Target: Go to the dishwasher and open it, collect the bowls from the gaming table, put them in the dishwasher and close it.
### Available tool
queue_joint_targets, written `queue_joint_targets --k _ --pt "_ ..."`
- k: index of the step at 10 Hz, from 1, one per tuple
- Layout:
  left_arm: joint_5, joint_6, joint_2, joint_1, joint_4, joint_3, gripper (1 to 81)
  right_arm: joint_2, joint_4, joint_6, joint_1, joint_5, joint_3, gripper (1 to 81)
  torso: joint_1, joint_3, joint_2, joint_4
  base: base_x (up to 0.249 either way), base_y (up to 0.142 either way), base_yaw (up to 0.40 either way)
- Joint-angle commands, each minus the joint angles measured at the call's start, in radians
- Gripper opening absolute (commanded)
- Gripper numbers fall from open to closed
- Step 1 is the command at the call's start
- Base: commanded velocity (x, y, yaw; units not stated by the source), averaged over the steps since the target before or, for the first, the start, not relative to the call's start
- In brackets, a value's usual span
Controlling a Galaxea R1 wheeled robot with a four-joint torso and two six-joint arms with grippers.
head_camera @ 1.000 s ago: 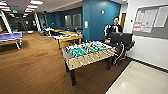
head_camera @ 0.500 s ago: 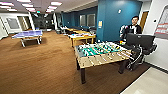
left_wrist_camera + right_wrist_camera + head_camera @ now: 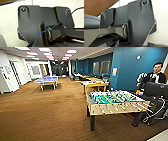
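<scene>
Can't tell from either wrist camera whether the grippers are apart or together, the robot's own dark plate blocks them. Out in the room, a foosball table (image 3: 116, 103) with a green field and rods sits closest, on brown carpet (image 3: 45, 114). A person (image 3: 153, 77) stands just behind it by a dark monitor (image 3: 156, 89). Further back along the blue wall (image 3: 130, 67) there's a yellow-rimmed table with a white top, probably the gaming table (image 3: 93, 84). A blue ping-pong table (image 3: 47, 80) stands well off to the left.
</scene>
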Motion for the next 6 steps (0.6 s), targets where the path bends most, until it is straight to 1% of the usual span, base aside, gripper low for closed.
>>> queue_joint_targets --k 1,6 --pt "0.054 0.005 -0.006 -0.039 0.012 0.003 81.1 -0.005 -0.011 -0.004 0.036 -0.058 0.006 81.1 0.000 0.000 0.000 0.000 0.000 0.000 0.365" --pt "0.054 0.005 -0.006 -0.034 0.012 0.003 81.1 -0.002 -0.016 -0.004 0.036 -0.058 0.003 81.1 0.000 0.000 0.000 0.000 0.000 0.000 0.365"
